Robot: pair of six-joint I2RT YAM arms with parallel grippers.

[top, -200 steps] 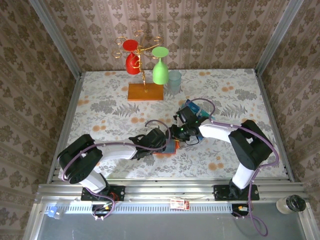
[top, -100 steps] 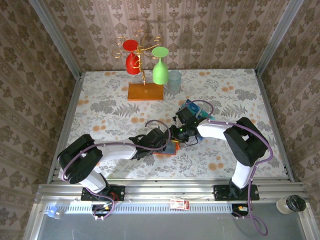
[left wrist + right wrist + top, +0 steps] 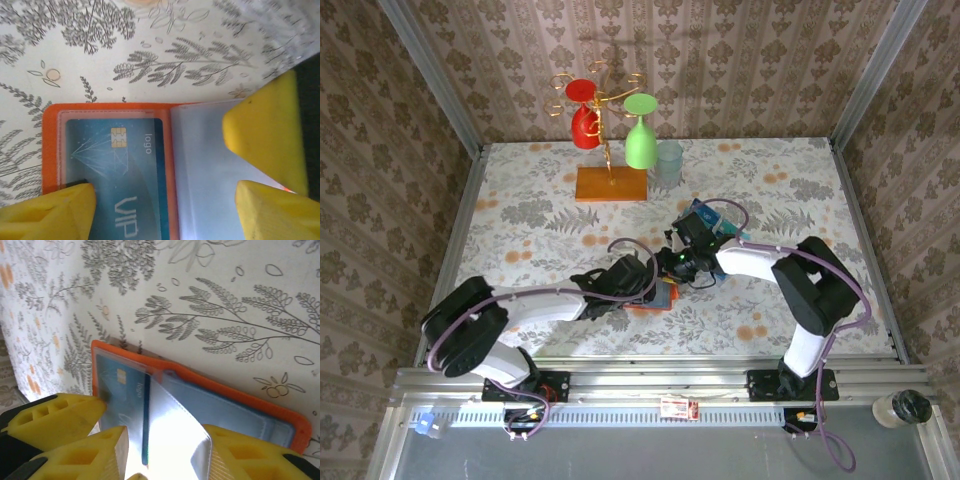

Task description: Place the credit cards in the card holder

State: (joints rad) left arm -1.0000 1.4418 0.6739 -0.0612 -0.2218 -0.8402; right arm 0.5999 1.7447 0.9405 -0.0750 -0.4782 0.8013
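Observation:
The card holder (image 3: 663,297) lies open on the flowered table, an orange wallet (image 3: 50,145) with clear pockets. A teal credit card (image 3: 115,165) with a chip and "VIP" sits in its left pocket (image 3: 117,385). My left gripper (image 3: 168,205) hangs open over the wallet, and its left fingertip (image 3: 55,210) touches the card's near corner. My right gripper (image 3: 160,455) is part open around the card holder's clear inner leaf (image 3: 175,430), which is bent upward. In the top view the left gripper (image 3: 646,285) and the right gripper (image 3: 673,268) meet over the wallet. More blue cards (image 3: 704,214) lie behind the right gripper.
A wooden-based gold stand (image 3: 611,182) with a red and a green glass stands at the back, with a clear cup (image 3: 668,165) beside it. Metal rails border the table on both sides, and there is free cloth to the left and right of the wallet.
My left gripper's jaws have spread wider and the left arm's elbow has shifted to the near left. The right gripper has kept its place at the wallet.

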